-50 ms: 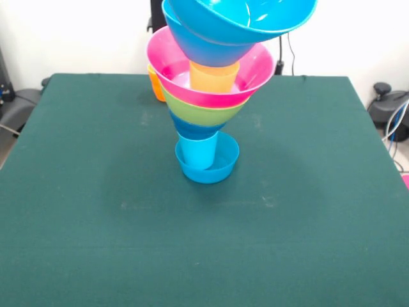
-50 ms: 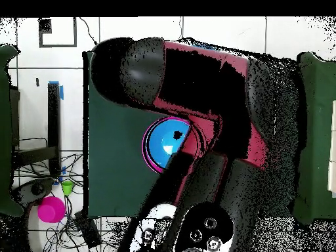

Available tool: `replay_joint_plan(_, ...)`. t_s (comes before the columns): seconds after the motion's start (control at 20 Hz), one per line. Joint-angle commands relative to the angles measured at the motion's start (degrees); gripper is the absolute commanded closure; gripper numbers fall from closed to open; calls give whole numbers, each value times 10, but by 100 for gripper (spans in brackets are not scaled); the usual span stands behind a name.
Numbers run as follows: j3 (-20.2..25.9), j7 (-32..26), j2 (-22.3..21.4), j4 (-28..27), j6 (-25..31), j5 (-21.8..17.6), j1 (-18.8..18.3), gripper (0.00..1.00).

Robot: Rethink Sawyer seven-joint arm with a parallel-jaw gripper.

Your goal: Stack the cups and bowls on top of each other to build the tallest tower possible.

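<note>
The tower [image 1: 208, 115] stands mid-table. At its base a small blue bowl [image 1: 223, 167] holds a light blue cup [image 1: 195, 152]. Above come a blue bowl [image 1: 192, 130], a lime green bowl [image 1: 201, 113] and the big pink bowl [image 1: 255, 71], which has a yellow-orange cup [image 1: 214, 77] in it. Two large blue bowls [image 1: 236, 29] sit tilted on top, cut off by the picture's upper edge. An orange cup [image 1: 155, 86] stands behind the tower. From overhead I see the top blue bowl [image 2: 163, 146] inside the pink rim [image 2: 146, 141]. The red and black arm [image 2: 197, 85] covers its right side. The gripper's fingers are in the upper part of that view.
The dark green table [image 1: 96, 224] lies under everything; in the overhead view the table [image 2: 111, 164] is largely covered by the arm. A pink object [image 2: 50, 209] and cables lie on the floor beside it. Black gear and cables [image 1: 391, 105] sit off the table's edge.
</note>
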Motion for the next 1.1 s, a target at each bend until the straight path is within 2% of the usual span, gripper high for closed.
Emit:
replay_joint_plan(0.05,59,-37,-2,73,-15,-35,13,100)
replay_joint_plan(0.35,59,-35,-10,81,-13,-34,14,100)
replay_joint_plan(1.1,55,-12,-40,141,-42,-33,21,100)
